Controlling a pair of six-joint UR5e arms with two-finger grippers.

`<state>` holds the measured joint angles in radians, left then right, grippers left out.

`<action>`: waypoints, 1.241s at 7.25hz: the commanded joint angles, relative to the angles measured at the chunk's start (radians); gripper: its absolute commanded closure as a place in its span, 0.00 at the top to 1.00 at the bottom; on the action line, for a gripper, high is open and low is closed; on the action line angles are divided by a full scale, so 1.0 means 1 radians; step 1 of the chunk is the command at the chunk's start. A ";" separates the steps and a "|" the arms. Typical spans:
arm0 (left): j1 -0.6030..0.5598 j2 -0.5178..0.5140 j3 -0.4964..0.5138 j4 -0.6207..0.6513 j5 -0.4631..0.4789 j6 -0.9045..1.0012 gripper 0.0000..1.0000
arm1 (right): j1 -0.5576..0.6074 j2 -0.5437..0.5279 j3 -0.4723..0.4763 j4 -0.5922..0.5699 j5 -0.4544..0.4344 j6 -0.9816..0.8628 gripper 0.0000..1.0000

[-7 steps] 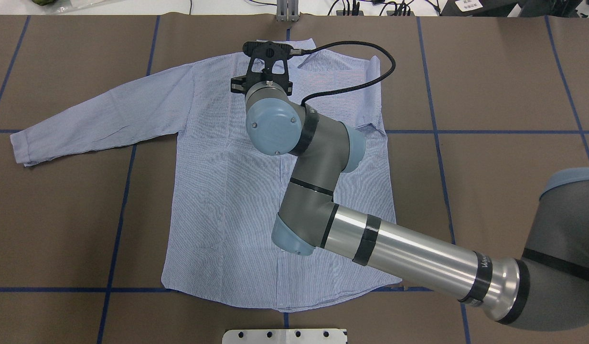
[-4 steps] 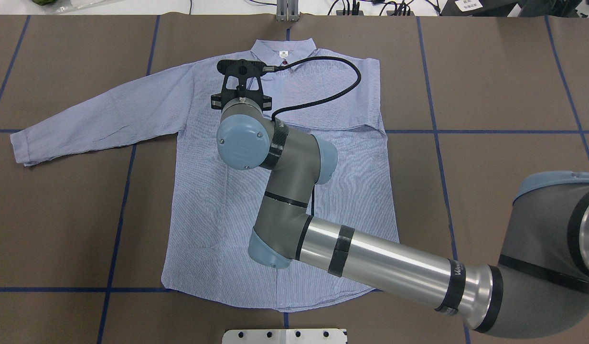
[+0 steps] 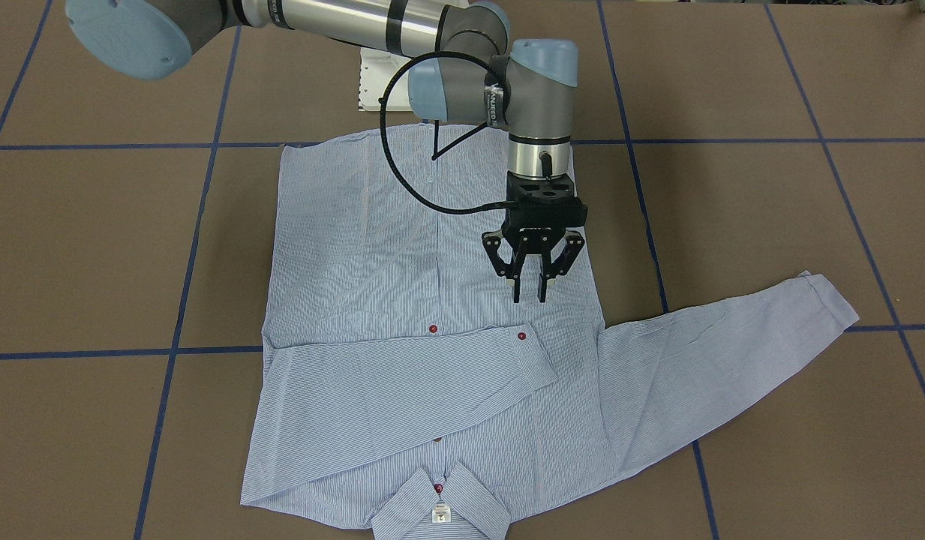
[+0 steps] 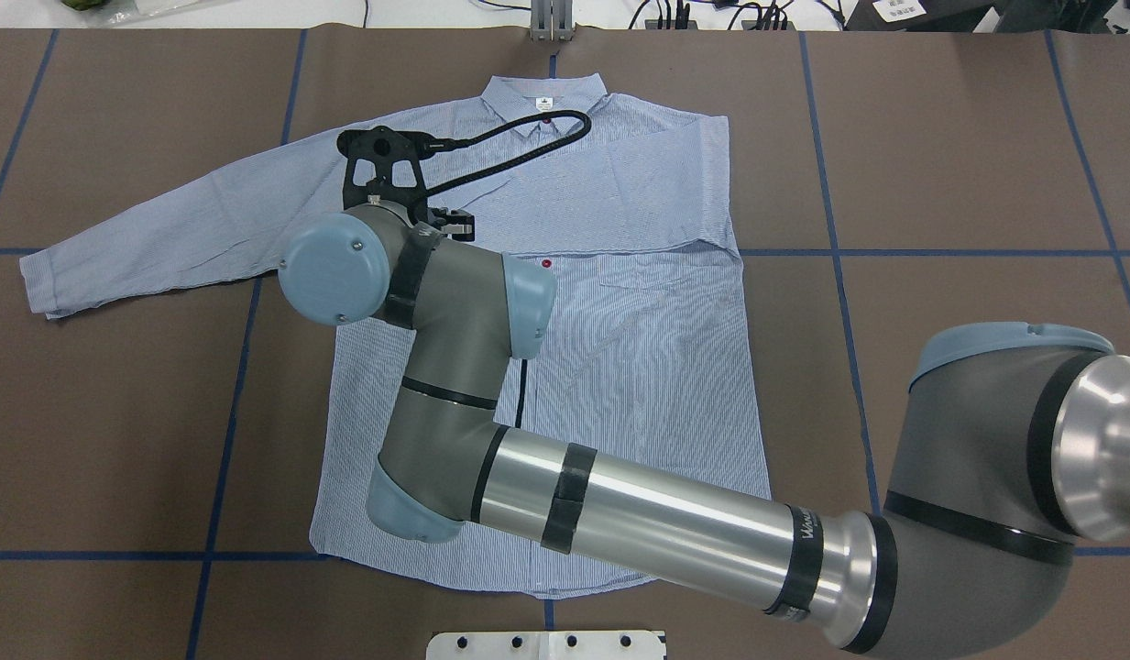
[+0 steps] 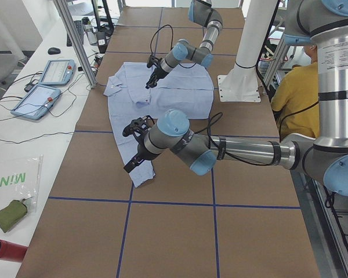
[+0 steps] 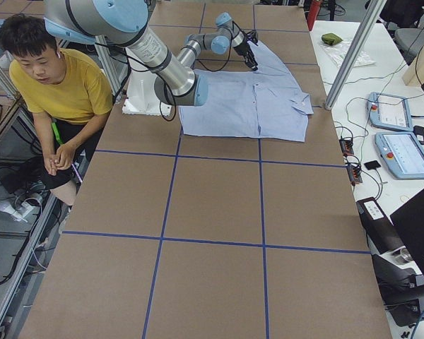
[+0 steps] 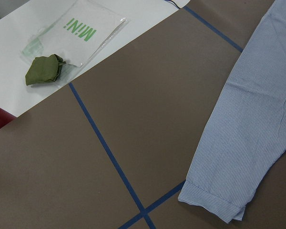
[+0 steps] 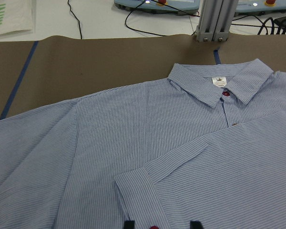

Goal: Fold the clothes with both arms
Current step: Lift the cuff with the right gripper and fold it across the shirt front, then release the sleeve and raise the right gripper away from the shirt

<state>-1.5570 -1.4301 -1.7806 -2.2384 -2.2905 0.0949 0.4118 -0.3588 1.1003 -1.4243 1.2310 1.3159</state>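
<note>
- Folding looks half done on the sleeves: the striped shirt [image 4: 638,348] lies flat, front up, on the table [image 4: 968,165], and its outstretched sleeve [image 4: 180,229] is not yet folded.
- Your left gripper [image 5: 129,167] hangs by that sleeve's cuff [image 7: 209,202]; whether it is open cannot be told.
- Your right gripper [image 3: 530,291] hovers over the chest beside the folded sleeve [image 3: 402,375], part open and empty.
- Next, probably, pinch the cuff and carry it across.
- The plastic bag [image 7: 81,36] reads "MiNi"; the collar label [image 4: 545,101] is too small to read.

A: Item one, shirt [image 4: 638,367]: where?
B: Flat on table [image 4: 968,137], collar [image 4: 544,96] at the edge far from the robot.
A: Sleeves?
B: Folded sleeve [image 3: 402,382] across the chest; outstretched sleeve [image 3: 732,352] towards the robot's left.
A: Grippers?
B: Right gripper [image 3: 530,289] above the shirt body, just beside the folded cuff [image 3: 526,360]; left gripper [image 5: 129,167] near the outstretched sleeve's end.
</note>
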 commanded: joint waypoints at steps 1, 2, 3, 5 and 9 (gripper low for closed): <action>0.002 -0.003 -0.005 -0.006 -0.012 -0.058 1.00 | 0.088 0.044 0.015 -0.167 0.165 0.042 1.00; 0.006 -0.006 0.004 -0.095 -0.012 -0.102 1.00 | 0.202 0.011 0.056 -0.188 0.314 0.019 1.00; 0.047 0.000 0.041 -0.196 -0.020 -0.107 1.00 | 0.300 -0.084 0.182 -0.189 0.437 -0.088 1.00; 0.092 -0.003 0.116 -0.271 -0.015 -0.144 1.00 | 0.447 -0.356 0.522 -0.199 0.623 -0.237 1.00; 0.373 -0.006 0.312 -0.696 0.226 -0.727 1.00 | 0.666 -0.802 0.884 -0.211 0.778 -0.591 1.00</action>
<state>-1.2854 -1.4330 -1.5500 -2.7717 -2.1742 -0.4552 1.0110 -1.0438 1.9213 -1.6417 1.9631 0.8282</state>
